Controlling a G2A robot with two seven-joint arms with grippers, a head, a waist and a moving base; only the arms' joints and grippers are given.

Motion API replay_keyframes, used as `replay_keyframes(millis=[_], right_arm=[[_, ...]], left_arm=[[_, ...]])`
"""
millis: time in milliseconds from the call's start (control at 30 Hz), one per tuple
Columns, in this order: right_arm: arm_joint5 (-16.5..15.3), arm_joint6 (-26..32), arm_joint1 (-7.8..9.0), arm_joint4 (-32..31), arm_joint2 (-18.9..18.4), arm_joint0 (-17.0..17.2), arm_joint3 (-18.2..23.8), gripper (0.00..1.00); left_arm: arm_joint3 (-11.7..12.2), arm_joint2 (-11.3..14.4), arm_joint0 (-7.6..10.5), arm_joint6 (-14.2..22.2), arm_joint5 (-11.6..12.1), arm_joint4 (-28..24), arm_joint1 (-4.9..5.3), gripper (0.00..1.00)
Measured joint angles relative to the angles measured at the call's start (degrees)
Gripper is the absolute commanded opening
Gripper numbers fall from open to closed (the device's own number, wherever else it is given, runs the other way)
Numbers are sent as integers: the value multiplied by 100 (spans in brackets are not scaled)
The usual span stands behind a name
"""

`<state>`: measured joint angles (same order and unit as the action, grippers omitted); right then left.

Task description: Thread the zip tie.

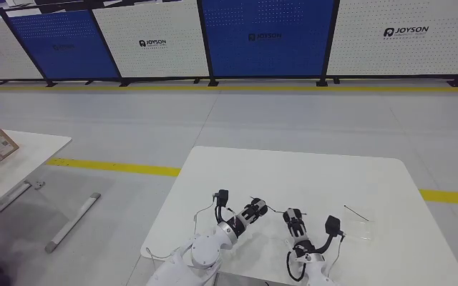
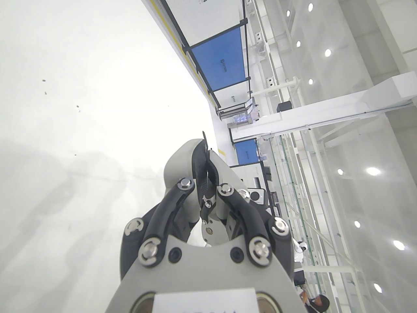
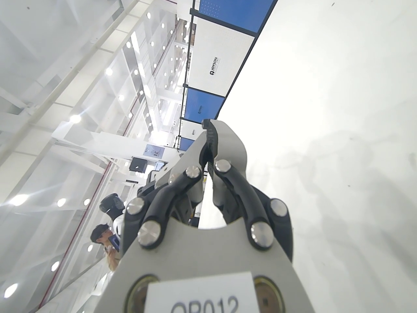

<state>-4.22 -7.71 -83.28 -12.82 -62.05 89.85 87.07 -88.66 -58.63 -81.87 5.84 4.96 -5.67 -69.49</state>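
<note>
White desk on a pale grey floor. Yellow tape line crosses the floor behind the desk. Far side: row of black-framed pegboard partitions, blue panels alternating with white panels. Second white table stands off to the left. Overhead: white beams, round ceiling lights lit.

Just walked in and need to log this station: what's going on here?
A two-armed robot is working at a white table. Its left gripper is shut on what looks like the zip tie, a thin black strip. The right gripper is shut beside it, also seeming to hold a thin black strip. Another black strip lies on the table by a clear sheet. No threading shows yet.
</note>
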Motion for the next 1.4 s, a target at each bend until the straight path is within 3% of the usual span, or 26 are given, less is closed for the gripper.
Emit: replay_keyframes(millis=[667,1400], right_arm=[[68,149,-34,62,74,-92,-86,0],[-11,24,-7,23,-101,136,141,0]], left_arm=[[0,0,0,0,0,0,0,0],[0,0,0,0,0,0,0,0]])
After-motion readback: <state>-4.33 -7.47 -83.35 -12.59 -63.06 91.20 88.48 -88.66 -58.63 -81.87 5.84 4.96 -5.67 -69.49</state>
